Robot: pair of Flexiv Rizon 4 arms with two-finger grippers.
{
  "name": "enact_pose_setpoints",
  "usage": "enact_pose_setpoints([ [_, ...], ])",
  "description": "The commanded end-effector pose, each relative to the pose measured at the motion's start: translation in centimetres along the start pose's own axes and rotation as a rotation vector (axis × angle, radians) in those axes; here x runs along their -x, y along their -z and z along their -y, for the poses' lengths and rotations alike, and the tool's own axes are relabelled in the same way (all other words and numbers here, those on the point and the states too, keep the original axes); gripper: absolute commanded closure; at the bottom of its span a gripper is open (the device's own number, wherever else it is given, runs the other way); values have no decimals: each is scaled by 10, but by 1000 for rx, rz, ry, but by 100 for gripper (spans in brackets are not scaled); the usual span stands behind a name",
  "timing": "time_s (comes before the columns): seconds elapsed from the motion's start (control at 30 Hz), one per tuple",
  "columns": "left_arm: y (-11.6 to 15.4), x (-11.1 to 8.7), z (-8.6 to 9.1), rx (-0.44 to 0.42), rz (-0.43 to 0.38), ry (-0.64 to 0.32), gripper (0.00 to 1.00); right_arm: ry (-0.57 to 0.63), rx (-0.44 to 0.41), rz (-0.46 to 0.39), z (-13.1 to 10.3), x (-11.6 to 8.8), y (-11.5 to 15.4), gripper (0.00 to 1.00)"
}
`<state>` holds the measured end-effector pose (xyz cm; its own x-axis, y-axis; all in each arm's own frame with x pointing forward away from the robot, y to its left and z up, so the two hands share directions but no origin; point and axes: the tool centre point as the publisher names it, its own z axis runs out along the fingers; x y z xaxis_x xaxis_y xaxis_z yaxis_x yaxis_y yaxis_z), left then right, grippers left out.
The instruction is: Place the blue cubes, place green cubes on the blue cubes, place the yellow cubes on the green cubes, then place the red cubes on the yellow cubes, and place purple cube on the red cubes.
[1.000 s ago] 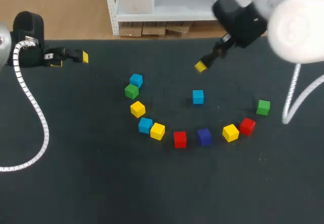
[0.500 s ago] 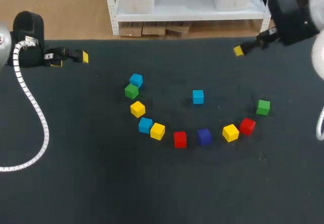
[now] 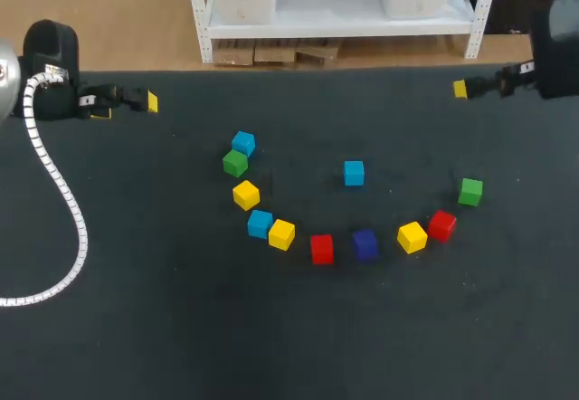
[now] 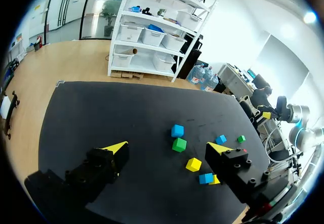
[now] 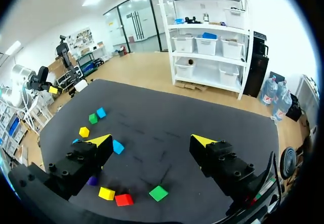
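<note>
**Eleven loose cubes on a dark table**

The dark table (image 3: 136,328) bears a rough arc of single cubes: three blue cubes (image 3: 242,142) (image 3: 260,223) (image 3: 354,173), two green cubes (image 3: 235,162) (image 3: 469,191), three yellow cubes (image 3: 245,195) (image 3: 281,233) (image 3: 412,236), two red cubes (image 3: 321,248) (image 3: 441,225) and one purple cube (image 3: 365,243).

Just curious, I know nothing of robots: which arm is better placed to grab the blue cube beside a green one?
Probably the left: its open hand sits nearer that blue cube than the right hand.

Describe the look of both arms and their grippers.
The left gripper and right gripper are black and blocky. Each has two fingers ending in bright yellow wedge tips, with round screw holes in the finger blocks. A white coiled cable hangs from the left arm, whose wrist is black.
</note>
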<state>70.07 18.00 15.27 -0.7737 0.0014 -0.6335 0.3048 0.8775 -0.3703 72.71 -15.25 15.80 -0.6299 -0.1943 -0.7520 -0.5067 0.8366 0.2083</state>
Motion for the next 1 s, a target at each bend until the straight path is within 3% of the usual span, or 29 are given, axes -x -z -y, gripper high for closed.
enact_pose_setpoints([
  [0.03,0,-1,-3,-15,6,-3,0,-2,-26,-10,-3,0,2,0],
  [0.67,0,-1,-3,-15,6,-3,0,-2,-21,-10,-3,0,2,0],
  [0.73,1,0,3,48,-31,-57,0,-2,-21,-10,-3,0,2,0],
  [0.83,2,3,16,51,-95,-131,0,-2,-21,-10,-3,0,2,0],
  [1.0,-14,3,43,90,-298,-304,0,-2,-21,-10,-3,0,2,0],
])
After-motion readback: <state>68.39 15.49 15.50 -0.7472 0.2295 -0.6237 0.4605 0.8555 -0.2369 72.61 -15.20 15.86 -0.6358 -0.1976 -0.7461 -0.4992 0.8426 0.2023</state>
